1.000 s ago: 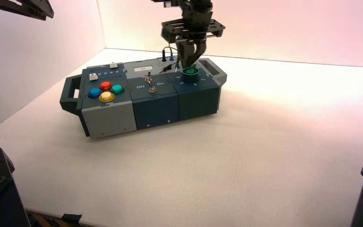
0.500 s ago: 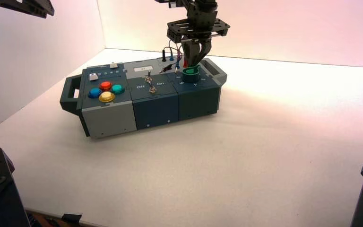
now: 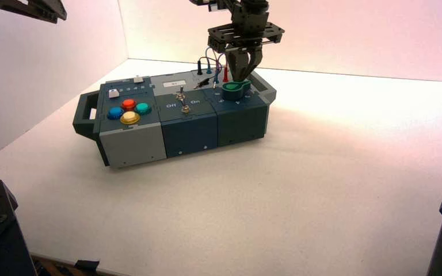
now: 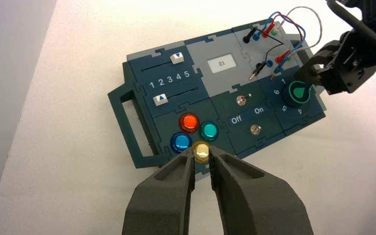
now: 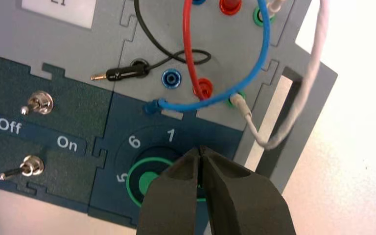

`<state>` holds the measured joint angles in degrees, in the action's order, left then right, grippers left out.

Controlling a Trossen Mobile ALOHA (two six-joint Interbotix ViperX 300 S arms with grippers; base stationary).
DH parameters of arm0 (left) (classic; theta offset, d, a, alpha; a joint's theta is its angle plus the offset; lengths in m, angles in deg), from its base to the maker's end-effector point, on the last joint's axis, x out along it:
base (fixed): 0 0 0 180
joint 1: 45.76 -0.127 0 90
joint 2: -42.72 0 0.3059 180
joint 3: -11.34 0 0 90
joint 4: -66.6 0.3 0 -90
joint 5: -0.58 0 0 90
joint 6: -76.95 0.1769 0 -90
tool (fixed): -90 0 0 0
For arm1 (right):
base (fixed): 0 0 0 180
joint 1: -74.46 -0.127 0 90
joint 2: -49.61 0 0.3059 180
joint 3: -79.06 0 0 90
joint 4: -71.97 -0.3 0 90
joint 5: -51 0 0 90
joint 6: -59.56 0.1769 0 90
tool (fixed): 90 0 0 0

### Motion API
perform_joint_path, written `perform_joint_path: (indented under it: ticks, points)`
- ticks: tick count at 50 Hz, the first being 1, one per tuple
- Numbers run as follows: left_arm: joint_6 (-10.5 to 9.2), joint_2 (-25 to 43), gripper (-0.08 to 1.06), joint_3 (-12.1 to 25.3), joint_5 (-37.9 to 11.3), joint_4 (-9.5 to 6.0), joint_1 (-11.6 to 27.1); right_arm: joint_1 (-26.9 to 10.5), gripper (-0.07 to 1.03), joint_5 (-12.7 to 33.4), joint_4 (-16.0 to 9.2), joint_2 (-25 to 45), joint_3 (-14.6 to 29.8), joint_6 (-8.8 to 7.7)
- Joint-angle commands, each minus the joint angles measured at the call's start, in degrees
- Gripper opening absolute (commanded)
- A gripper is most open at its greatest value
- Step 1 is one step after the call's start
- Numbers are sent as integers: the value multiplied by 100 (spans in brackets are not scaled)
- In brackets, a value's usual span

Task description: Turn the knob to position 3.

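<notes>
While the right gripper [image 3: 239,79] is held low at the right end of the box [image 3: 190,129], its fingers [image 5: 176,191] are fully closed, tip against tip, with nothing gripped between them. Directly under and just on the robot's side of those tips, the knob [image 3: 233,91] is seen, partly covered by the fingers in the right wrist view; whether it is touched cannot be told. Around it, the numerals 1, 6, 5 and 4 are left visible, while part of the dial is hidden by the gripper.

Close beside the gripper, toward its left and beyond, red, blue, black and white wires [image 5: 262,46] are seen at the sockets, and a black plug [image 5: 122,73] is laid with its metal tip bare. Just to the gripper's right, the box's end handle [image 3: 263,86] is placed. Farther to its left, two metal switches [image 5: 40,103] are set by the Off and On lettering, and a display [image 4: 222,63] marked 21 is mounted.

Well apart on the left, four buttons are grouped: red [image 4: 189,122], teal [image 4: 209,130], blue [image 4: 181,142] and yellow [image 4: 201,151]. Beyond these, one white slider [image 4: 160,99] is set at the 1 end and another [image 4: 176,58] at the 5 end. Farthest left, the left gripper [image 4: 202,149] is kept raised and idle, a narrow gap left between its fingers.
</notes>
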<state>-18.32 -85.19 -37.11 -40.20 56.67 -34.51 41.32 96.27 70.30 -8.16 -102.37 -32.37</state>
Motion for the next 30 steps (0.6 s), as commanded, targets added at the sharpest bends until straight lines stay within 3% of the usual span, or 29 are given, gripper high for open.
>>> perform_joint_path:
  ticks: [1,30]
  points:
    - [-35,9,18,176,26,-9,-35,-9,-2,18,-9,-352,18,9]
    - [-35,9,18,185,26,-26,-35,-18,-2,70,-9,-439,-185,9]
